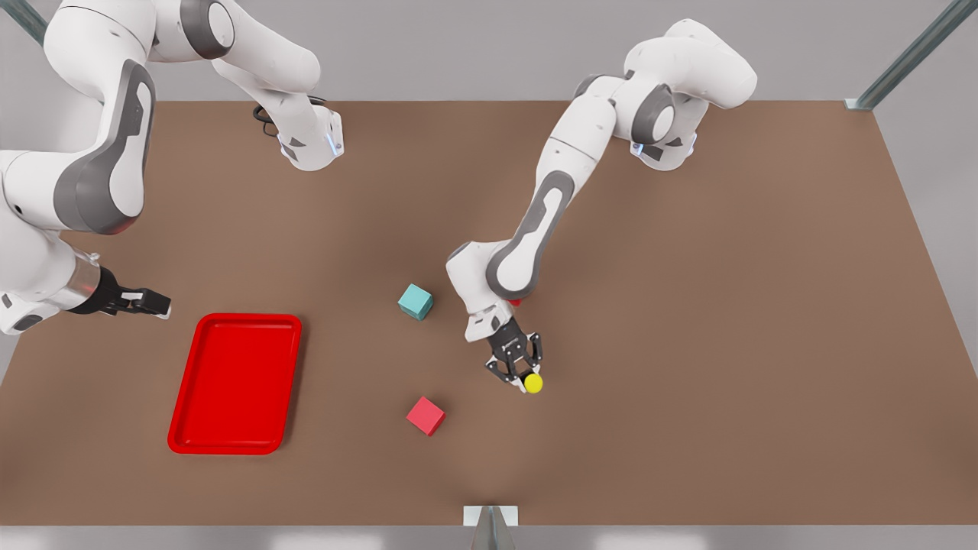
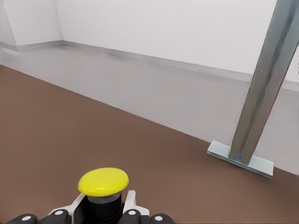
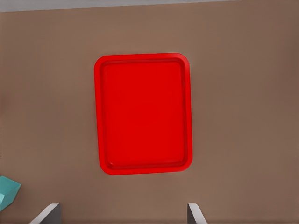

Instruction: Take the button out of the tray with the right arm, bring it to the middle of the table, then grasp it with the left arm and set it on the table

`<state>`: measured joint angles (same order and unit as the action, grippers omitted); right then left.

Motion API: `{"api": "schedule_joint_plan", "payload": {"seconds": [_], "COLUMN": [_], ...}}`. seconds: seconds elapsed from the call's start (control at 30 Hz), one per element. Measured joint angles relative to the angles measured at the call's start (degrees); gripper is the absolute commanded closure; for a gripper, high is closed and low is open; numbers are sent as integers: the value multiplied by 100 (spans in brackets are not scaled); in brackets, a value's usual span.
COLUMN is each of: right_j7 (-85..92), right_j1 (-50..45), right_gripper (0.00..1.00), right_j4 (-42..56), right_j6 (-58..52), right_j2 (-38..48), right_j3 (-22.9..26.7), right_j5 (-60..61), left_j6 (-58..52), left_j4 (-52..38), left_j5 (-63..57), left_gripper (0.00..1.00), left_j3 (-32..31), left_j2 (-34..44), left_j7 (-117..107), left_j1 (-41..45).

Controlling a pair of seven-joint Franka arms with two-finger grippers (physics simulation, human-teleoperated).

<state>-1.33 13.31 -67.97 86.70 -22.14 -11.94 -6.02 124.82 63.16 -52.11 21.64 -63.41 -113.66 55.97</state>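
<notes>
No readable text, label, brand, number or sign showing anywhere. Nothing legible appearing on arms, grippers or other objects in any view.

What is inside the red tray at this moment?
Nothing: the tray shows a bare red floor. The button is in the left claw at mid-table. The right claw, fingers spread, waits beside the tray. No part of the tray is covered.
</notes>
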Motion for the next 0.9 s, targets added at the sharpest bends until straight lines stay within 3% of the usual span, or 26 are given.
{"api": "schedule_joint_plan", "payload": {"seconds": [0.57, 0.6, 0.63, 0.9], "right_j7": [36, 38, 40, 51], "right_j1": [24, 23, 20, 12], "right_gripper": [0, 0, 0, 0], "right_j4": [0, 3, 6, 0], "right_j6": [3, 5, 11, 34], "right_j2": [0, 0, 0, 0], "right_j3": [23, 24, 26, 18], "right_j5": [-35, -36, -38, -37], "left_j6": [10, 5, 2, -60], "left_j4": [82, 83, 83, 79], "left_j5": [-1830, -1878, -1935, -2185], "left_gripper": [52, 37, 0, 0], "left_j3": [-407, -408, -408, -478], "left_j2": [-468, -465, -463, -454], "left_j7": [-2834, -2939, -3046, -3764], "left_j1": [27, 27, 32, 38]}}
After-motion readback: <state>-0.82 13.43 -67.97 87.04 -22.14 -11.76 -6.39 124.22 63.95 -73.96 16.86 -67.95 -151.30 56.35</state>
